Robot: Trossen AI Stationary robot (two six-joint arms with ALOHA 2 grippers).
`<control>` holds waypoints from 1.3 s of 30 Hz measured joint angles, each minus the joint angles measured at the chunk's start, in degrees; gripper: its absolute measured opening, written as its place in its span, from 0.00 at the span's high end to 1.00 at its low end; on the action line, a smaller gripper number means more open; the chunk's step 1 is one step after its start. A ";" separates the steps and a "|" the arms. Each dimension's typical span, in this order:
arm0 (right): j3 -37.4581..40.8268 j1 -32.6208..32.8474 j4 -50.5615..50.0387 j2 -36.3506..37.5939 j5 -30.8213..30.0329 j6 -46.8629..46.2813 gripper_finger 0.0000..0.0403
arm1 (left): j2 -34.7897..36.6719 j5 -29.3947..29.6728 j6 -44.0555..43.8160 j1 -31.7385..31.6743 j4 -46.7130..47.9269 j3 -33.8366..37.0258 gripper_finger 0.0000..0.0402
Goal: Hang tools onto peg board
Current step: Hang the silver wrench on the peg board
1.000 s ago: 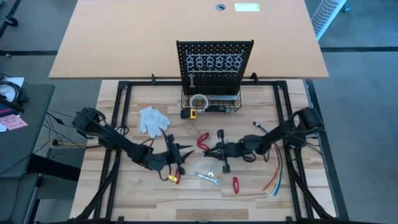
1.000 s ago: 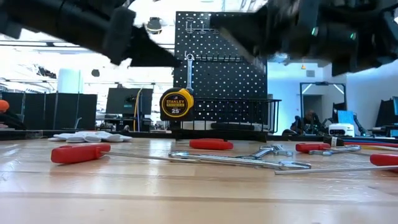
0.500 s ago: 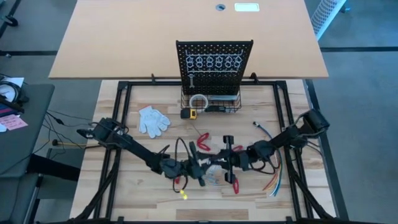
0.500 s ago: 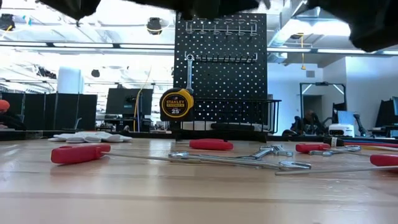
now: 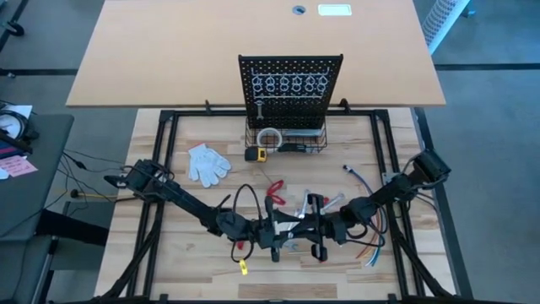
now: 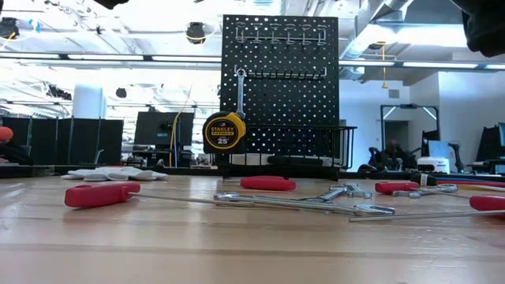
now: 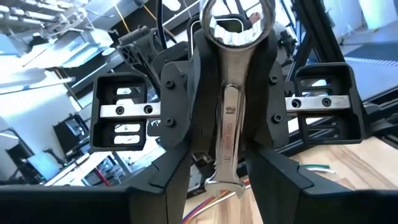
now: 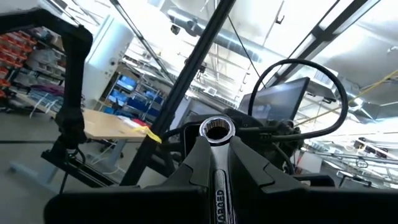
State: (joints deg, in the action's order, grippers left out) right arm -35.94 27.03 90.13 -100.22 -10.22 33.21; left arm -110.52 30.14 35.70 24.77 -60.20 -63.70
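Black perforated metal stands at the far middle of the table from above: the peg board (image 5: 291,84), with one silver wrench (image 5: 260,110) already hanging on its left part. Well nearer, at the table's near middle, the left gripper (image 5: 274,230) and right gripper (image 5: 314,228) meet nose to nose. A white glove (image 5: 207,163) lies to the left and coloured wires (image 5: 371,245) to the right.

From table height, a yellow tape measure (image 6: 224,131) in front of the board reads "STANLEY" and "25'". Red-handled tools (image 6: 102,193) and slim wrenches (image 6: 300,203) lie loose on the wood, near the board's wire basket (image 6: 312,142).

The left wrist camera looks straight at the other arm, with a second wrench (image 7: 229,124) standing upright between dark fingers. A stamp runs down its shaft – too blurred to read. The left gripper is partly open.

The right wrist camera shows the right gripper clamped on that wrench, its ring end (image 8: 216,130) poking out ahead.
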 joint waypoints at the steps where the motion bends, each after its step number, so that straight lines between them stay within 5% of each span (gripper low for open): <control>1: 0.00 -0.02 0.00 0.00 0.00 0.01 0.91 | 0.00 -0.18 -0.33 -0.14 0.06 0.00 0.64; 14: 0.00 -0.13 -1.07 -0.02 -0.06 -0.14 0.91 | 0.02 -0.65 -1.27 -0.28 0.55 0.00 0.94; 20: 0.09 -0.11 -2.46 -0.04 -0.39 -0.73 0.91 | 0.02 1.83 -1.09 -0.18 0.96 0.00 0.95; 26: 4.18 -0.44 -0.53 0.07 -5.87 -4.20 0.92 | -0.05 12.51 -1.09 0.08 2.93 -0.04 0.82; 34: 7.20 -1.86 -0.64 0.81 -1.80 -9.43 0.99 | 0.12 10.91 -6.29 -1.25 7.34 0.04 0.60; 39: 7.99 -2.09 -0.60 0.81 -2.09 -8.55 0.98 | 0.17 15.04 -7.39 -2.56 13.08 0.02 0.56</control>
State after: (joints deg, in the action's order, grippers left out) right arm -27.96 24.93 89.53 -99.42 -12.31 24.67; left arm -110.34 45.18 28.32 22.20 -47.12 -63.68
